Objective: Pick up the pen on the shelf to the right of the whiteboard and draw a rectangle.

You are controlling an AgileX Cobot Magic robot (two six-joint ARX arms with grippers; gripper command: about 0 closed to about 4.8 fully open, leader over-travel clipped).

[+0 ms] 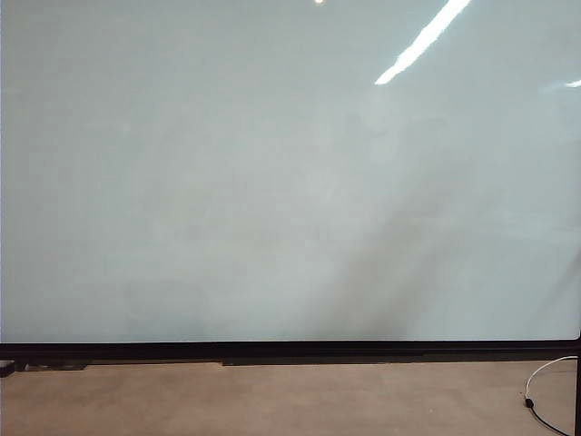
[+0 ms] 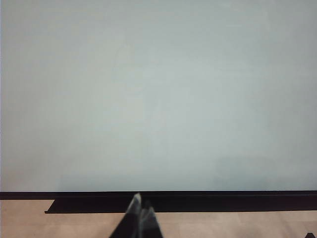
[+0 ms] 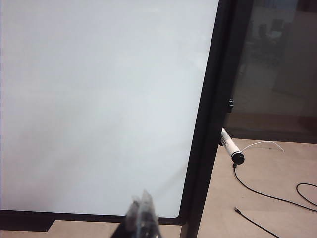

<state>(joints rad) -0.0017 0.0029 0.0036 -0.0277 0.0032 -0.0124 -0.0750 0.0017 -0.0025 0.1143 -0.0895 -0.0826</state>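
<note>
The whiteboard stood blank above the floor, both grippers, left and right, hung before its lower edge with jaws closed and empty, and the pen jutted beside its right frame.

Office or lab: large whiteboard, loose floor cables
</note>
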